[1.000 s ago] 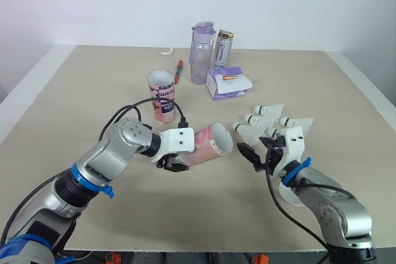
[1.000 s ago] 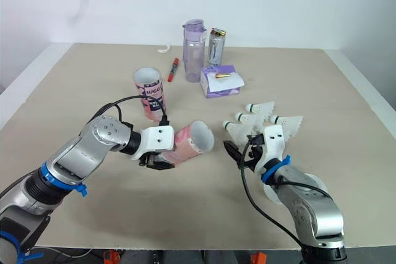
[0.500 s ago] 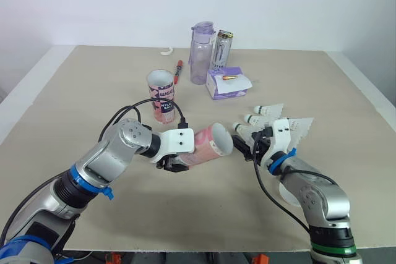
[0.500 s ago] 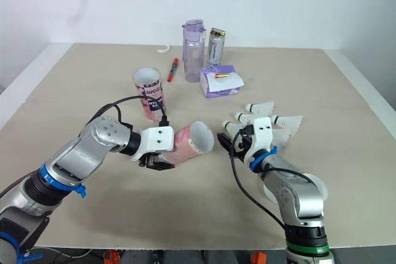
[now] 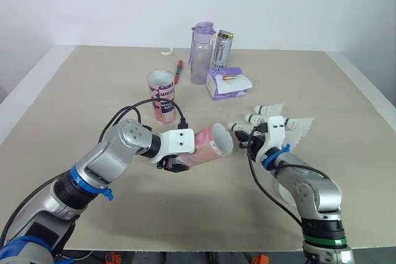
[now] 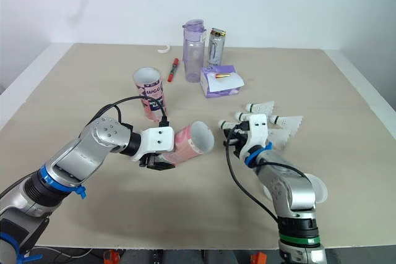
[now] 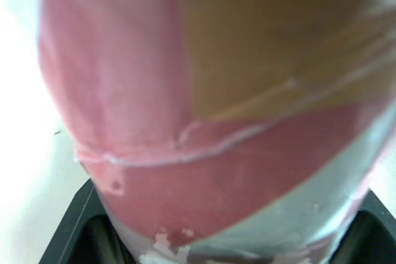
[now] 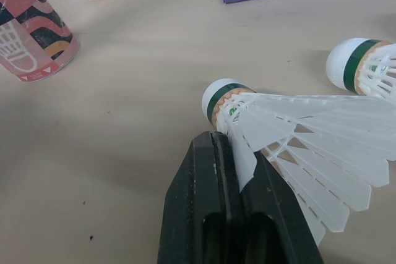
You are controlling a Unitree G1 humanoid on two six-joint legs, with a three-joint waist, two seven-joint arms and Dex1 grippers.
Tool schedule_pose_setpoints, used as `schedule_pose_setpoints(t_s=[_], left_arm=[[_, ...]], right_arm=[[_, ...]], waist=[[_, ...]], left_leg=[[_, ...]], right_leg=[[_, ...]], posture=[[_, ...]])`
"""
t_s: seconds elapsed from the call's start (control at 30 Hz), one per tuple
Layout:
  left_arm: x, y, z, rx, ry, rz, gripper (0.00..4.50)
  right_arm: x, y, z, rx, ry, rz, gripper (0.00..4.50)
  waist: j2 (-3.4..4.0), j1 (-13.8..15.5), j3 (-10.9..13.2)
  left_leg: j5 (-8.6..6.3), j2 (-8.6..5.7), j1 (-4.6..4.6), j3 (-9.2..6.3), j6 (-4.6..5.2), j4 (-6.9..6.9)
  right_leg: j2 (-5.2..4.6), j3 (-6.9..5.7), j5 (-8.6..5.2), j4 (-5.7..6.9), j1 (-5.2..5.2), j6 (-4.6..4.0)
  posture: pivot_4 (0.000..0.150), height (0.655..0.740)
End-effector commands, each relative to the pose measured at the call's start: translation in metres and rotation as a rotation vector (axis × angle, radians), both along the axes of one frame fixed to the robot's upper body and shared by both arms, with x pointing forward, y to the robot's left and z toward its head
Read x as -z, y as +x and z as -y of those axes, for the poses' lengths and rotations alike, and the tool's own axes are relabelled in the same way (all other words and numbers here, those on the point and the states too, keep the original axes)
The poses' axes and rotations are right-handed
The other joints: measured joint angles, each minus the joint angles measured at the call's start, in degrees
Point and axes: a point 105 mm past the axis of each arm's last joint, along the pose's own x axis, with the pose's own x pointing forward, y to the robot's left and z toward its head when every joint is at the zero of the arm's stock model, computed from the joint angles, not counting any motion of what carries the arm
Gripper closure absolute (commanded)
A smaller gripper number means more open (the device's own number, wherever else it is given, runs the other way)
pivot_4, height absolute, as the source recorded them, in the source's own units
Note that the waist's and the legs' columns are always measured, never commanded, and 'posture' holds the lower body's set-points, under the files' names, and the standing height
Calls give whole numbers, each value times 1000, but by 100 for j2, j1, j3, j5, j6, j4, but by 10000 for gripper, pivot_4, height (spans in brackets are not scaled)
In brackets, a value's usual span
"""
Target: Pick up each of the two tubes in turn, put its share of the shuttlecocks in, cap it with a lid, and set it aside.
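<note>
My left gripper (image 5: 176, 162) is shut on a pink tube (image 5: 210, 143), held tilted above the table with its open mouth facing right. A second pink tube (image 5: 161, 96) stands upright behind it. My right gripper (image 8: 223, 146) is shut on the feather skirt of a white shuttlecock (image 8: 291, 134) with a green-banded cork, lying just right of the held tube's mouth. That gripper (image 5: 252, 139) sits at the near edge of several shuttlecocks (image 5: 267, 110) lying on the table. Another shuttlecock (image 8: 362, 66) lies close beside the gripped one.
A purple water bottle (image 5: 202, 54), a metal can (image 5: 223, 49) and a purple tissue pack (image 5: 226, 83) stand at the back centre. A red pen (image 5: 179, 71) lies near the upright tube. A white round disc (image 6: 318, 190) lies partly under my right forearm.
My right gripper moved forward and left to the shuttlecocks and went from open to shut on one. The left arm and its tube stayed still.
</note>
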Motion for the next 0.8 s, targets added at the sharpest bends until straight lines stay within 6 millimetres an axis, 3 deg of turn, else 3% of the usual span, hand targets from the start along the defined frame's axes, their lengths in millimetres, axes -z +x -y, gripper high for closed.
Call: schedule_pose_setpoints(t_s=[0.03,0.2,0.33,0.47,0.6,0.8], left_arm=[[13,2,-7,-39,35,-24,17000],[13,3,-9,-44,36,-24,17000],[13,3,-9,-40,35,-28,17000],[14,4,-9,-39,35,-32,17000],[15,6,-9,-34,37,-37,17000],[12,8,-6,-26,34,-35,17000]], right_arm=[[-25,-1,-7,-39,-23,91,44564],[-72,-21,-8,-174,-138,278,44564],[-120,-40,14,-300,-408,498,44564],[-152,-65,23,-493,-655,684,44564],[-147,-93,11,-791,-921,778,44564],[-134,-103,-10,-923,-953,817,44564]], waist=[[0,0,0],[12,6,5],[13,7,6],[26,7,10],[25,7,6],[17,6,3]], left_leg=[[0,0,0,0,0,0],[0,-2,-1,1,0,0],[0,-7,-4,3,0,1],[0,-2,5,-2,0,0],[0,-4,9,-1,0,-3],[0,-3,14,2,0,6]], right_leg=[[0,0,0,0,0,0],[0,4,-1,0,-1,1],[-2,11,-3,-7,2,5],[9,9,-4,-8,8,3],[13,15,-4,-8,10,2],[12,26,0,-8,13,3]], posture=[[1500,7400],[1500,7400],[1500,7400],[1500,7400],[1500,7400],[1500,7400]])
